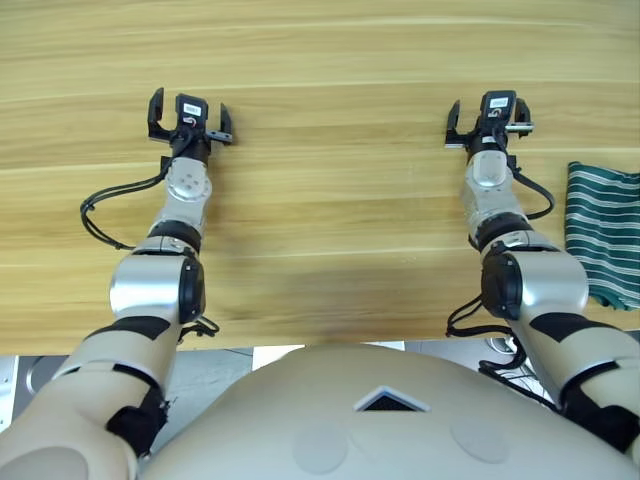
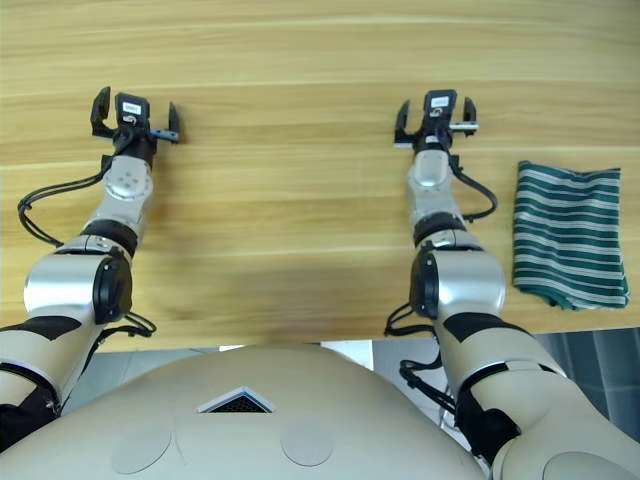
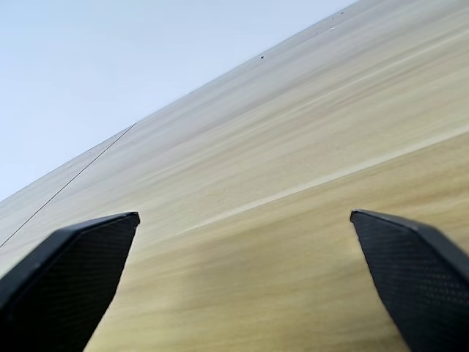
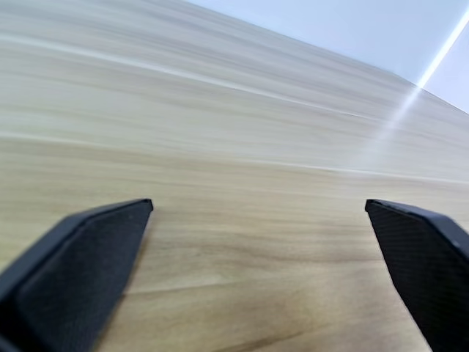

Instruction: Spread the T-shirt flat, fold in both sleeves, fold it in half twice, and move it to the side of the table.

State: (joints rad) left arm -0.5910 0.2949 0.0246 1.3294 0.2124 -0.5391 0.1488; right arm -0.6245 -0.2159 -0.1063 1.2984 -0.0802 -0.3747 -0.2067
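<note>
Left end effector (image 1: pixel 190 104) and right end effector (image 1: pixel 488 104): both hover low over the table (image 1: pixel 330 60), well apart, fingers spread wide, nothing held.

T-shirt (image 2: pixel 568 232): folded into a compact striped rectangle. It lies flat towards the table's right side, close to the near edge, beside the right arm but not touching it. Judged from this, folding and placement look complete.

Handling (judgement): light, soft, limp fabric in stacked layers. Gripping one layer would probably open the folds. Pinch through all layers at a folded edge, or slide the stack.

Surface: smooth, pale wood-grain laminate, flat. The cloth is likely to slide easily, and fingertips would have to press against the table to get under an edge.

Room: plain pale wall (image 3: pixel 110 59) beyond the far edge; grey floor (image 2: pixel 590 350) below the near edge.
</note>
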